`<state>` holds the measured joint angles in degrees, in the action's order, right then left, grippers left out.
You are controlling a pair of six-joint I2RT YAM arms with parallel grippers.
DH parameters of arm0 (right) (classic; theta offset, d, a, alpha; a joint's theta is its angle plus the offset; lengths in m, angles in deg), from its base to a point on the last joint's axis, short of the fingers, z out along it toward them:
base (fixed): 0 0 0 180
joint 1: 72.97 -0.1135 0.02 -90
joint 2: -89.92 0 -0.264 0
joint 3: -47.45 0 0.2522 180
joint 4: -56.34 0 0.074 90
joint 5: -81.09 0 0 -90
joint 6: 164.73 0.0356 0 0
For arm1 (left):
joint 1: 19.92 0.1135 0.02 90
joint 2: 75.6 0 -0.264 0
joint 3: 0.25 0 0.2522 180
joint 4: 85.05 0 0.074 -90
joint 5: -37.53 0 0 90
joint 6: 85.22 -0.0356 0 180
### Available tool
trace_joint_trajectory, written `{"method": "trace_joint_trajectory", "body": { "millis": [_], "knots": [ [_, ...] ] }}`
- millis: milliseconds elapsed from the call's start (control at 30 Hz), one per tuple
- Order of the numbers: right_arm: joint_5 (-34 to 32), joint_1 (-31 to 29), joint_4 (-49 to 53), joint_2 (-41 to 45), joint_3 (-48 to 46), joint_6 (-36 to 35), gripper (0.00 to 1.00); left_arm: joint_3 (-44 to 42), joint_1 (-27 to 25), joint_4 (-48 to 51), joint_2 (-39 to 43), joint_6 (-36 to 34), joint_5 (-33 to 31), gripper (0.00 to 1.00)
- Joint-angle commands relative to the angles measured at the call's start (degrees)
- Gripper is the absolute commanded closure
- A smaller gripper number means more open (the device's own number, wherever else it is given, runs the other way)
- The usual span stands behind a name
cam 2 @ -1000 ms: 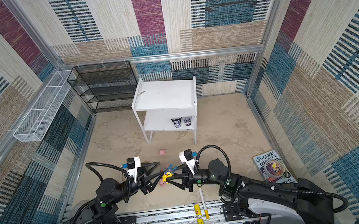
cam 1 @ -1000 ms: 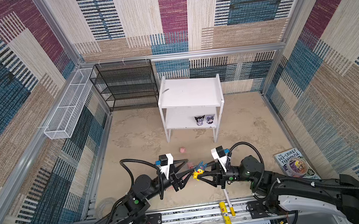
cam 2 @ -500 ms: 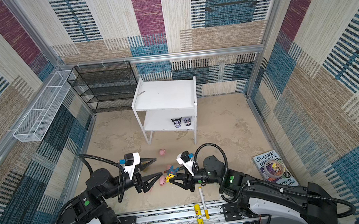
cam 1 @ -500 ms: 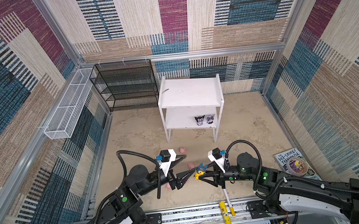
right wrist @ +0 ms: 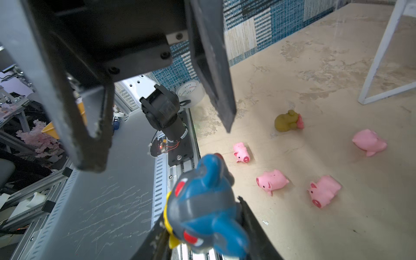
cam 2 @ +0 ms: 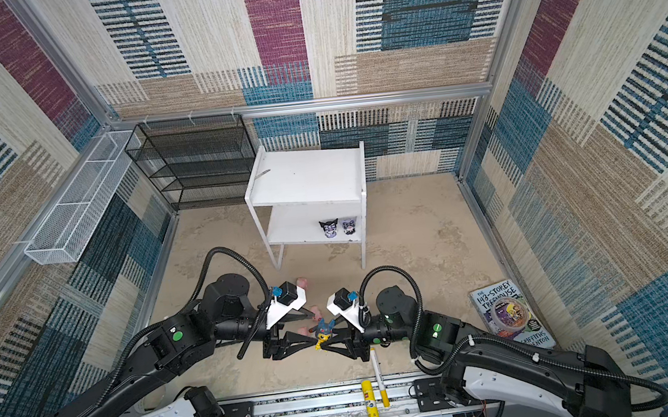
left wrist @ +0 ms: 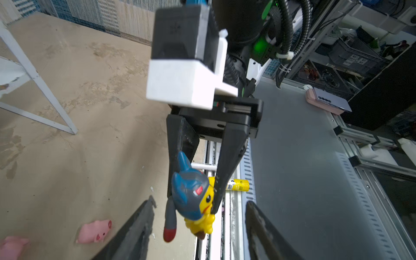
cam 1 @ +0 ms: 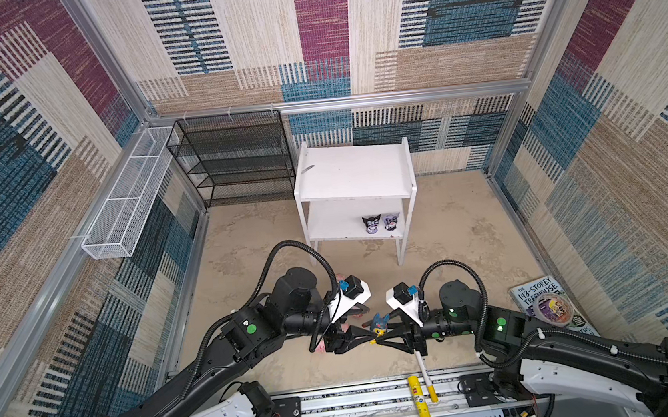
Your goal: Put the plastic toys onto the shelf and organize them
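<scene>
you are working in a robotics lab, inside a built test cell and not in a real room. the woven wall panels (cam 1: 323, 31) hang on an aluminium frame (cam 1: 355, 101), and the sandy floor board (cam 1: 472, 225) ends at a metal rail (cam 1: 343, 405) where the robot arms (cam 1: 567, 346) are mounted. the white shelf (cam 1: 351, 170) and the pink pigs (right wrist: 272, 181) look like staged props. in the wrist views you can see outside the cell: a grey work surface (left wrist: 304, 168), storage racks (left wrist: 351, 56) with crates and loose cables, a phone (left wrist: 326, 103) lying on the surface, and a roll of tape (right wrist: 190, 90) by the wall.
</scene>
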<state>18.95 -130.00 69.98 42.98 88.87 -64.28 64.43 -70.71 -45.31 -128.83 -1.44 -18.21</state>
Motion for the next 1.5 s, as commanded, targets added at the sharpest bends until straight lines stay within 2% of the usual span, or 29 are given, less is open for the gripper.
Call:
{"method": "trace_joint_trajectory", "body": {
  "millis": [0, 133, 333, 600, 667, 833, 933, 1267, 1467],
  "knots": [
    [2.1, 0.1, -0.6, 0.3, 0.9, -1.1, 0.71, 0.6, 0.0, 2.4, -1.2, -2.2, 3.7, 0.35],
    [2.4, 0.0, -0.1, -0.4, 1.8, -1.7, 0.71, 0.9, -0.2, 1.6, -2.8, -1.2, 5.4, 0.38],
    [3.5, 0.1, -1.0, -2.2, 2.5, -2.1, 0.71, 0.0, -0.6, -2.5, -3.9, 0.5, 6.4, 0.50],
    [3.9, 0.0, -2.3, -2.6, 2.7, -2.0, 0.72, 0.8, -1.1, -1.3, -6.9, 0.2, 7.8, 0.52],
    [3.9, 0.0, -2.3, -2.5, 2.8, -2.0, 0.72, 1.1, -1.1, -0.4, -7.1, -0.3, 7.4, 0.56],
    [4.0, 0.0, -2.3, -2.4, 2.7, -2.1, 0.72, 1.3, -1.1, -0.1, -7.3, -0.6, 7.0, 0.76],
    [3.6, 0.0, -2.8, -2.3, 2.4, -1.9, 0.72, 1.3, -1.1, -0.1, -7.5, -0.6, 7.3, 0.82],
    [2.9, 0.0, -4.4, -2.2, 1.7, -0.8, 0.70, 1.1, -1.1, -0.3, -7.0, -0.5, 6.8, 0.92],
    [3.5, 0.0, -5.4, -2.4, 1.2, -0.2, 0.61, 0.1, -1.1, -2.2, -5.7, -0.1, 5.4, 0.94]
  ]
}}
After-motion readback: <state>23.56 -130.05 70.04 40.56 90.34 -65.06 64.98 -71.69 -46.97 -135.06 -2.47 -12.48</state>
